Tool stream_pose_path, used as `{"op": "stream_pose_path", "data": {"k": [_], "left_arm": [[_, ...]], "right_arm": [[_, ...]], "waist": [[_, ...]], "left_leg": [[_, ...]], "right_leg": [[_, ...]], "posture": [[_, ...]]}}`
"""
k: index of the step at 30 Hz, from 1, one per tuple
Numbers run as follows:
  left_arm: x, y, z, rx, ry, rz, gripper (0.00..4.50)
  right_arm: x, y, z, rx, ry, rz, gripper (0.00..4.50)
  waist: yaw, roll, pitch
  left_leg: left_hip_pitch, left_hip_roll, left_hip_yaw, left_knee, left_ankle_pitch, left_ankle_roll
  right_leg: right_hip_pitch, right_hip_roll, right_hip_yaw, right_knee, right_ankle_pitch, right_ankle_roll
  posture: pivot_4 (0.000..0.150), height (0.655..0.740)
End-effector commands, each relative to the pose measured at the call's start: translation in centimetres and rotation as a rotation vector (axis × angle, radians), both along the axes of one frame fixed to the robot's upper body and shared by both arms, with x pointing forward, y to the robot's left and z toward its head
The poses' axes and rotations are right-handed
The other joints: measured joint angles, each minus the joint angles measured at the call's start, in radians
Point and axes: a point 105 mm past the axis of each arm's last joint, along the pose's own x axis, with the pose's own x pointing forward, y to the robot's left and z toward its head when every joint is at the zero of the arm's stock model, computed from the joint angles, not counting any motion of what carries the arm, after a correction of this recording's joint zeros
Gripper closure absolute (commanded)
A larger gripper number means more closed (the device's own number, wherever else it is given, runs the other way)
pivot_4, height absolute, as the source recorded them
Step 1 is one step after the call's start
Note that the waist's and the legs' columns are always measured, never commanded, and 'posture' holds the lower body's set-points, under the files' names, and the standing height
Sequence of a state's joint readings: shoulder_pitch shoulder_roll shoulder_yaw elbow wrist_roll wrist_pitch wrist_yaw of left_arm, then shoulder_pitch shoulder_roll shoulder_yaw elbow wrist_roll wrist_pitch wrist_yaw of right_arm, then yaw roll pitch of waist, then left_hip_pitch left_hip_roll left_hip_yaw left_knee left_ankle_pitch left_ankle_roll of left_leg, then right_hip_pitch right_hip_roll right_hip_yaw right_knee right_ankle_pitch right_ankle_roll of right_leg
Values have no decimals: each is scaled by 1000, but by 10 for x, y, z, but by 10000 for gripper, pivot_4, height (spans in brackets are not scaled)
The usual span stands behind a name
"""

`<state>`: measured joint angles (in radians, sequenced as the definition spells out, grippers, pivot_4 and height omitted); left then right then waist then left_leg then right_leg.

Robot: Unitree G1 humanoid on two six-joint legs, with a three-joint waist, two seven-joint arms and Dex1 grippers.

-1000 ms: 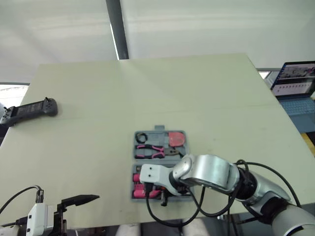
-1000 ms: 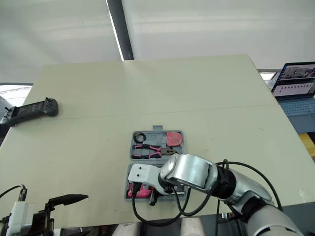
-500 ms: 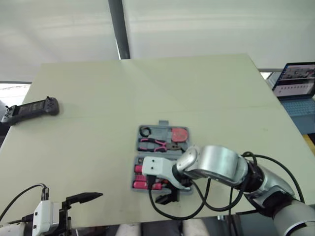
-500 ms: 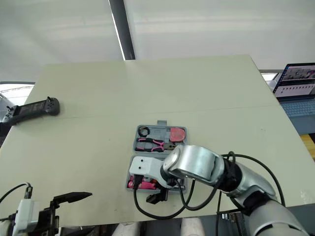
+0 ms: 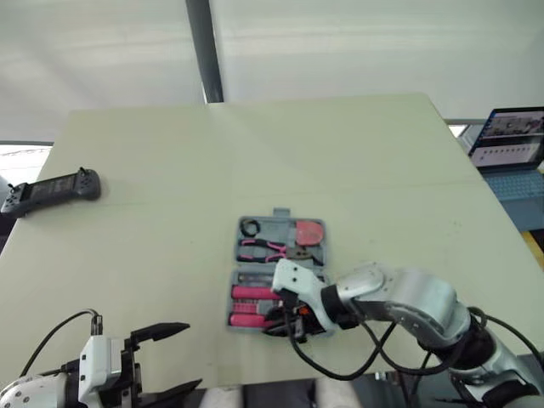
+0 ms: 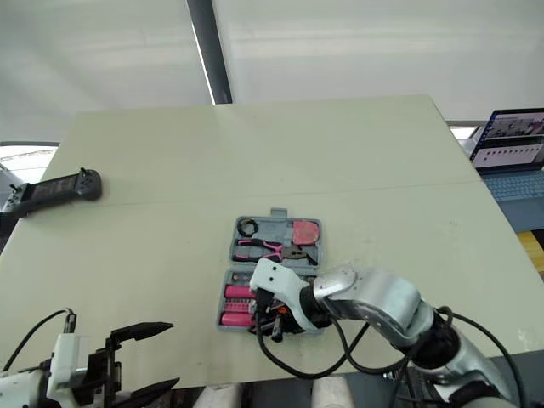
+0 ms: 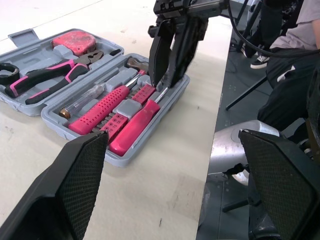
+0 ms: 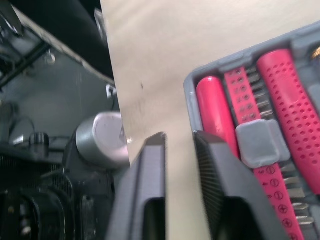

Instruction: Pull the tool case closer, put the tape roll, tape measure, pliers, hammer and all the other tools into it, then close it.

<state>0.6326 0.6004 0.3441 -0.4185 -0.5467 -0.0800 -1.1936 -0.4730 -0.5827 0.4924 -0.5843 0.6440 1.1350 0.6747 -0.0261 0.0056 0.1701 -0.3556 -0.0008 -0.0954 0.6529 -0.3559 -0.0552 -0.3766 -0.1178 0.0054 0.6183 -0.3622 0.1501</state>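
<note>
Left wrist view, right end effector [image 7: 167,80] at case [image 7: 150,131]

You cannot see the near right corner of the tool case [image 5: 277,228] in the head views: the right gripper [image 5: 283,321] stands in front of it and covers the tool ends there. The small pieces between the pink handles [image 5: 252,293] are too small to name. The black controller [image 5: 53,189] and the laptop [image 5: 512,143] are cut by the picture's sides. In the left wrist view the tape roll [image 7: 7,75] is cut by the edge, and the person [image 7: 292,90] is cut off above the legs.
</note>
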Motion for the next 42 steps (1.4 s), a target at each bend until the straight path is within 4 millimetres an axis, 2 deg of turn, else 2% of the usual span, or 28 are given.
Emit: {"op": "stream_pose_path", "data": {"k": [1,4,9,23,42], "left_arm": [[3,-2,3,-7,-35,3,0],[2,-2,4,-7,-38,6,0],[1,-1,5,-5,-40,15,0],[0,1,9,8,-42,20,0],[-4,0,10,10,-33,26,0]], "right_arm": [[4,-1,7,95,-135,29,44269],[8,-4,-7,87,-161,31,44269],[10,-4,-18,114,-190,56,44269],[14,-4,-39,64,-226,92,44269],[12,-7,-57,15,-204,85,44269]], "waist": [[0,0,0],[-1,-2,0],[0,-3,0],[1,-4,1],[1,-4,0]], "left_leg": [[0,0,0,0,0,0],[0,0,2,0,0,0],[1,0,2,0,0,0],[1,0,1,0,0,0],[1,0,1,0,0,-1]], "right_leg": [[0,0,0,0,0,0],[0,0,0,0,0,0],[0,0,0,0,0,0],[1,0,0,-1,0,0],[1,0,0,0,0,0]], "posture": [[1500,7400],[1500,7400],[1500,7400],[1500,7400],[1500,7400]]}}
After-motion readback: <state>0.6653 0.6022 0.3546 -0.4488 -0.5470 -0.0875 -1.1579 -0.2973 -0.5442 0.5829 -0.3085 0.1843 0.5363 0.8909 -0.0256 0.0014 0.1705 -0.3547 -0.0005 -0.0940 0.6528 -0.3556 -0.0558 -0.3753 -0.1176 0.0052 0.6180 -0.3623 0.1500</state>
